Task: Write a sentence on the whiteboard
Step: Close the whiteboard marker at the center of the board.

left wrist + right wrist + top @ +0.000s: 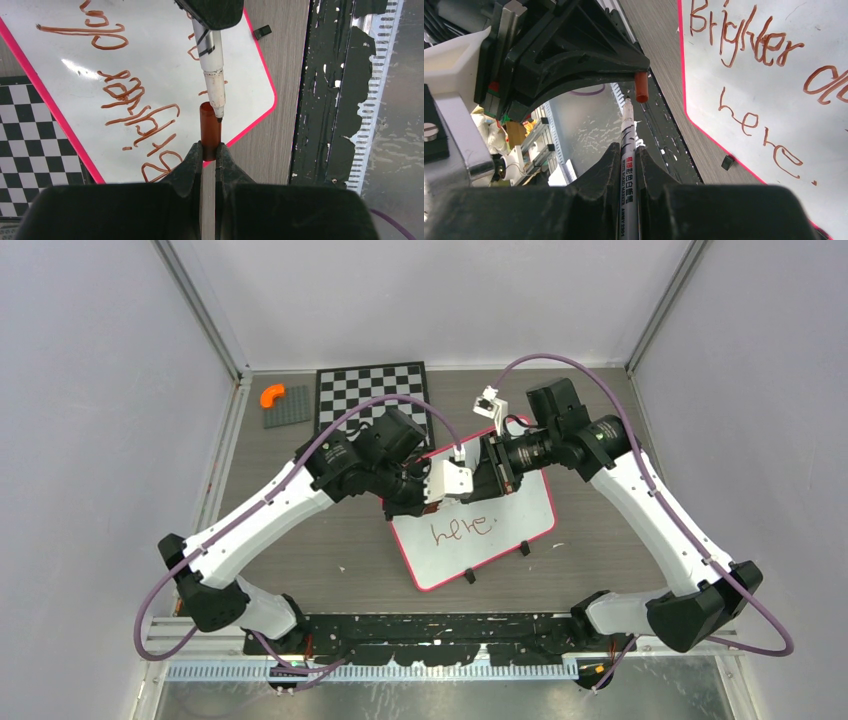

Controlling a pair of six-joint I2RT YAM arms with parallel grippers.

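The sentence [744, 42] stood complete on the whiteboard [520, 508], which rested on the counter [330, 540]. Left jaws were clenched on the cap [210, 131] and right jaws on the marker [213, 75], tip at the cap mouth. Recapping appeared in hand; the next move called for a straight axial push.

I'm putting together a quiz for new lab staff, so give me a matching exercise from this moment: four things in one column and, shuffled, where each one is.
Things:
1. marker cap
2. marker
3. orange piece
4. sentence

Places:
A. pinched in the right hand
B. on the grey plate
C. on the whiteboard
D. pinched in the left hand

Pairs: 1-D, 2-A, 3-B, 4-C
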